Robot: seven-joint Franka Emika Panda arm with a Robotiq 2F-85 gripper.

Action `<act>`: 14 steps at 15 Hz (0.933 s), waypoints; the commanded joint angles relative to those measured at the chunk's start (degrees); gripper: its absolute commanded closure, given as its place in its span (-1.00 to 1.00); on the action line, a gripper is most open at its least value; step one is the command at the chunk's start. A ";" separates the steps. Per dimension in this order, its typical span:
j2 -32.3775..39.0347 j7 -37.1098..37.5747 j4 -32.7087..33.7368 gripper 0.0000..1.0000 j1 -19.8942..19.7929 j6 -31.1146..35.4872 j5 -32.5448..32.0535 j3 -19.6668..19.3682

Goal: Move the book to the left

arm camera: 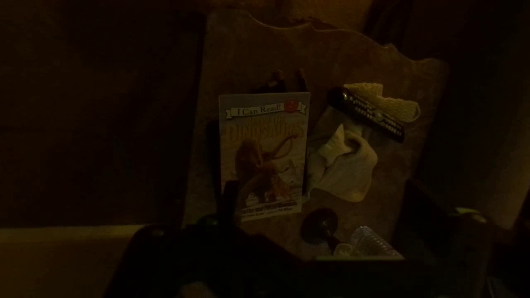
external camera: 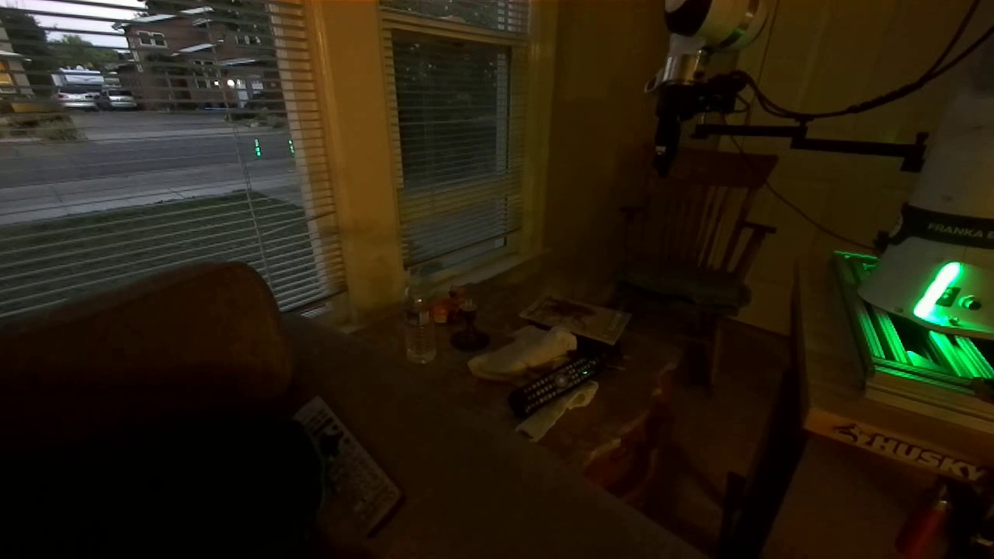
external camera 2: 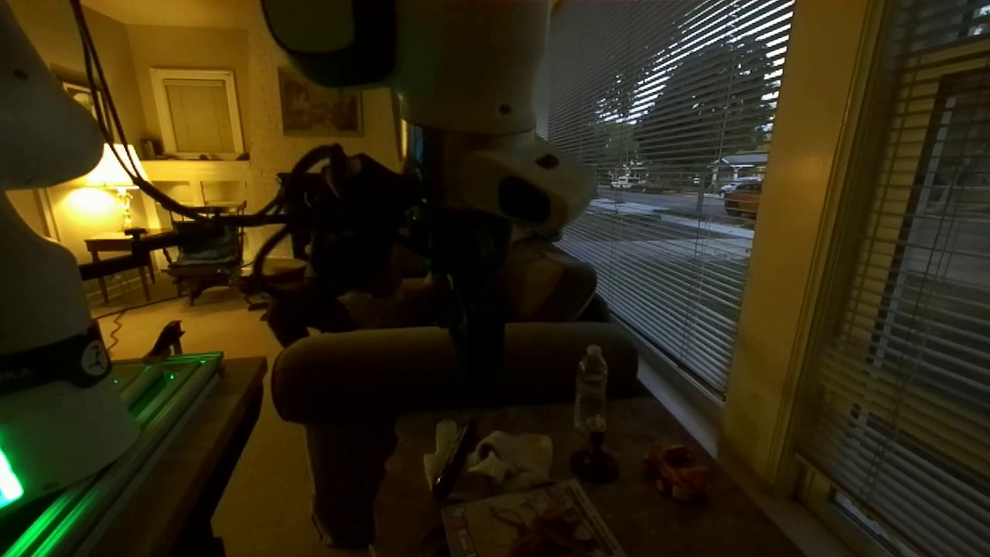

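Note:
The book (arm camera: 265, 155) lies flat on the small brown table, with a pale cover and a reddish-brown mammoth picture. It also shows in both exterior views (external camera: 576, 317) (external camera 2: 534, 522). In the wrist view its lower left corner is partly covered by a dark finger. My gripper (arm camera: 321, 192) is open, its fingers wide apart with nothing between them. In both exterior views the gripper (external camera: 662, 164) (external camera 2: 478, 363) hangs high above the table, apart from the book. The wrist view is very dark.
Beside the book lie a pale cloth (arm camera: 350, 169) and a black remote (arm camera: 366, 114). A dark candle holder (external camera 2: 594, 463), a clear bottle (external camera 2: 592, 387) and an orange toy (external camera 2: 677, 470) stand near the window. A sofa (external camera: 481, 481) adjoins the table, with a lettered flat item (external camera: 349, 466) on it.

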 commanded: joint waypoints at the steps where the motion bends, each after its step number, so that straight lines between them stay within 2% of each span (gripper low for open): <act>1: 13.13 -9.07 11.76 -1.00 -2.86 -5.78 7.02 3.07; 8: 30.88 -17.38 32.05 -1.00 -10.97 -15.12 5.12 12.55; 14: 43.43 -21.20 47.42 -1.00 -14.56 -22.61 3.44 17.73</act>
